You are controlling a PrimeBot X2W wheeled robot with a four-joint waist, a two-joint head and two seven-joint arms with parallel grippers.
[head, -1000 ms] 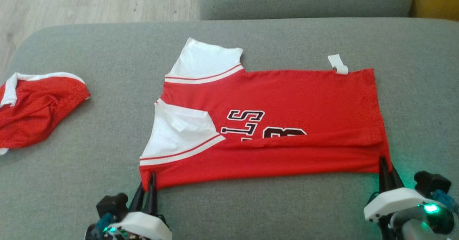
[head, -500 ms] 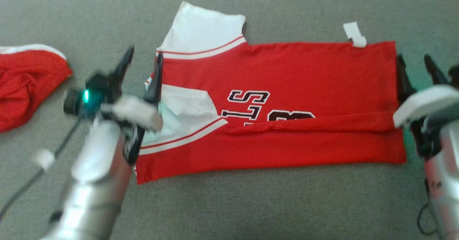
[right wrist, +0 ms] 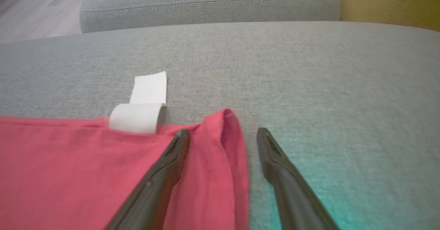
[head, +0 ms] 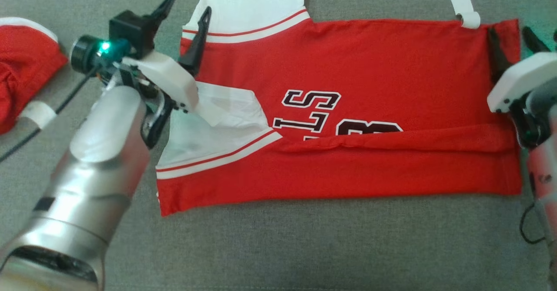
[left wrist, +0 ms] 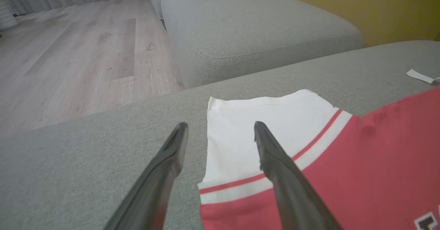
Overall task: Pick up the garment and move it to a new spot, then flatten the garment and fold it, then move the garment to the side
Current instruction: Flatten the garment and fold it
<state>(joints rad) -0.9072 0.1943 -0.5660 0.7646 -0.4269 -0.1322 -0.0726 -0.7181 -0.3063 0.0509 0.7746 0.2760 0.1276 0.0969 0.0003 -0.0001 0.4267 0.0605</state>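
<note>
Both jaws are standing wide open and are holding nothing. In the head view the left gripper (head: 190,4) is hovering at the far left corner of the red shirt (head: 348,65). Its fingers are straddling the side edge of the upper white sleeve (head: 252,4). In the left wrist view one finger is showing over the grey cushion (head: 304,247) and the other over the white cloth. Contact with the cloth cannot be told.

The right gripper (head: 509,30) is sitting at the far right corner of the shirt. In the right wrist view one finger is lying over red cloth and the other over bare cushion. The hem edge is curling up between the two fingers.

The shirt is lying spread across the cushion, with the sleeves toward the robot's left and the hem toward its right. Its near long edge is lying folded over the body and is covering the lower part of the dark lettering. A white tag (head: 465,8) is sticking out from the far edge, just beside the right gripper. A second red garment (head: 21,65) is lying bunched on the cushion, well apart to the left.
</note>
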